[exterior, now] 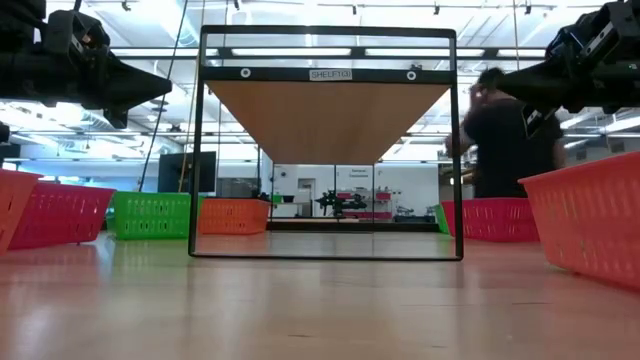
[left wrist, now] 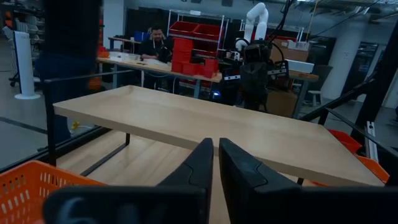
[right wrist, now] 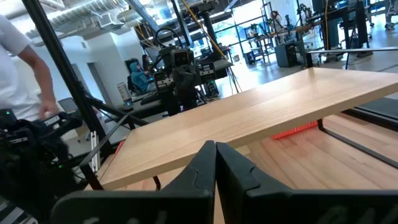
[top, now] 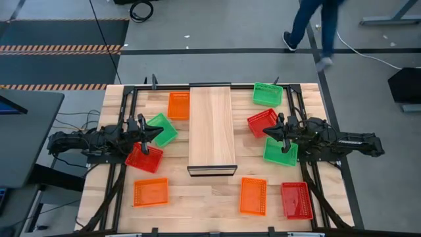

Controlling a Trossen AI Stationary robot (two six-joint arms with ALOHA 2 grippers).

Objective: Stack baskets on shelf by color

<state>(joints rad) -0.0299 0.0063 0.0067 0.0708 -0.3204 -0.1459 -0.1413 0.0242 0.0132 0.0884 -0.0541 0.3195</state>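
Observation:
The shelf (top: 212, 128), a long pale board with a dark front edge, stands on a thin black frame in the table's middle. Several red, orange and green mesh baskets lie singly on the tabletop around it, among them an orange one (top: 178, 105), a green one (top: 161, 130) and a red one (top: 144, 158) on the left, and a green one (top: 268, 93), a red one (top: 263, 122) and a green one (top: 280, 151) on the right. My left gripper (top: 158, 133) hovers shut left of the shelf, pointing at it. My right gripper (top: 268, 131) hovers shut on the shelf's right, also pointing at it. Neither holds anything.
Near the front edge lie two orange baskets (top: 150, 192) (top: 253, 195) and a red basket (top: 297, 200). In the low view the shelf board (exterior: 325, 120) stands well above the tabletop on its frame. A person (top: 316, 26) walks beyond the far edge.

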